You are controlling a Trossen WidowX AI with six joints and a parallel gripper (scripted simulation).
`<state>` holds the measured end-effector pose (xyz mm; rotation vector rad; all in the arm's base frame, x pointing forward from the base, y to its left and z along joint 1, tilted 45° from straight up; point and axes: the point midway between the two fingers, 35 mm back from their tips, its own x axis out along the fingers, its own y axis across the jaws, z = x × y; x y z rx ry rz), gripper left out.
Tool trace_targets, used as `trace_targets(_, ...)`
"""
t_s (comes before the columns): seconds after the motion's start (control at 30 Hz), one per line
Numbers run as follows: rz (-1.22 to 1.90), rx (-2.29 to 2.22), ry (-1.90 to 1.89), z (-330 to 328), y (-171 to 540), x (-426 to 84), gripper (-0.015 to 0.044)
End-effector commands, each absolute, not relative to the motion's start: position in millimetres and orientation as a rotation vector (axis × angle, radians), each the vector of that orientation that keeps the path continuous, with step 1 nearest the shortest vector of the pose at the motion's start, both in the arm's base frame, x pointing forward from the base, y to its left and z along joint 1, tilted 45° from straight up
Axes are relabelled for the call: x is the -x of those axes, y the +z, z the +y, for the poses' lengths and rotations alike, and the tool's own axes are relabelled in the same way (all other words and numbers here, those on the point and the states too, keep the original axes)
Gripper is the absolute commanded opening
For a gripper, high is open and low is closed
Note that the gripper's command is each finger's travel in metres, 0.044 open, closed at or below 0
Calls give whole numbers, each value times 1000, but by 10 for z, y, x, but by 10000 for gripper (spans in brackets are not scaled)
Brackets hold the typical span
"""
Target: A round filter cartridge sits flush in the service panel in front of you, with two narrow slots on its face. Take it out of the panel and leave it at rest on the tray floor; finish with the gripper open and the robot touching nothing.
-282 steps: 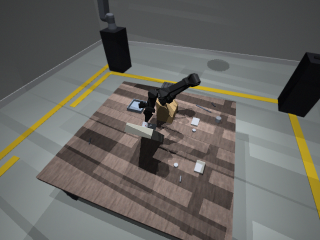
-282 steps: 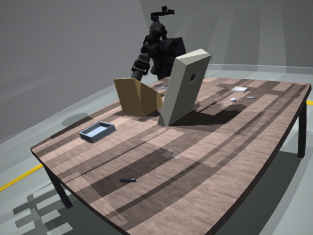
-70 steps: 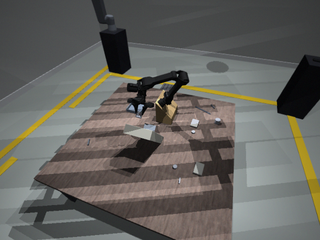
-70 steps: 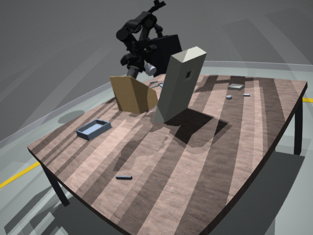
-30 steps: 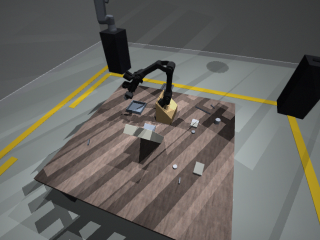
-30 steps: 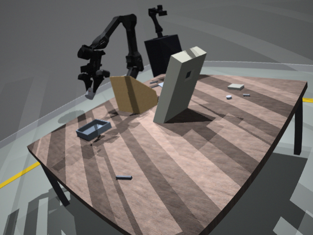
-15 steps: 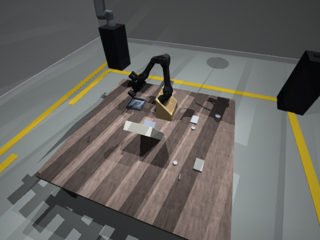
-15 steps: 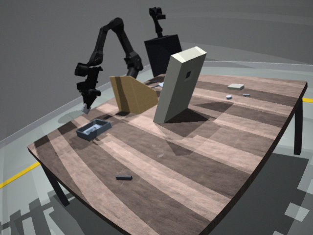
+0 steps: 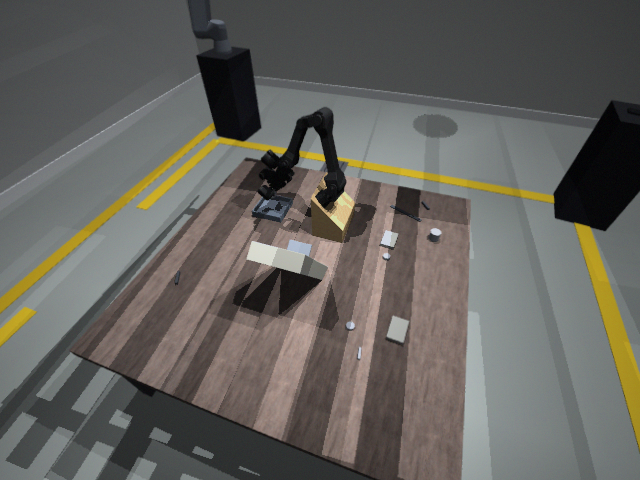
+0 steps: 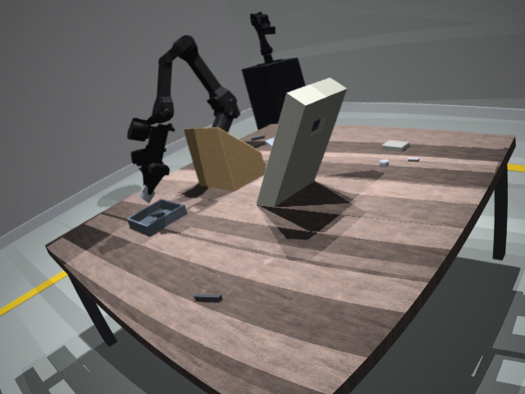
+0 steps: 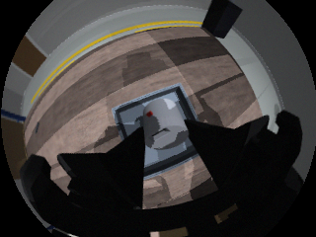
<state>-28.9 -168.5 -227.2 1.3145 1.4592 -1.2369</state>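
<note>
Striped wood worktop [image 9: 310,330] [image 10: 296,263] [image 11: 106,84]: half-open jaws [image 9: 265,192] [image 10: 147,191] grip the cartridge [image 10: 146,194] [image 11: 166,123] above the tray [image 9: 268,216] [image 10: 148,229] [image 11: 181,90]; next, presumably, lower, then release.

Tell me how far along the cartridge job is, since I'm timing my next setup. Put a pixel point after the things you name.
Out of the panel: the pale grey cylindrical filter cartridge [image 10: 146,194] [image 11: 165,120] is clear of the slanted off-white service panel [image 9: 286,259] [image 10: 292,144]. In hand: the black gripper [image 10: 147,191] [image 11: 164,126] is shut on it, above the blue-grey rectangular tray [image 9: 267,217] [image 10: 148,229] [image 11: 180,88]. Left: lower it onto the tray floor, open, back off.
</note>
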Motion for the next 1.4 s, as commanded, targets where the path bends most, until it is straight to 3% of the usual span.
trace_targets(0.0,1468,-1311,-1235,-1574,-2367,312,0)
trace_targets(0.47,1469,-1312,-1235,-1293,-2613,343,0)
trace_targets(1.03,1466,-1321,-1233,-1315,-2600,334,440)
trace_targets(1.37,1467,-1322,-1231,-1778,-2107,263,440)
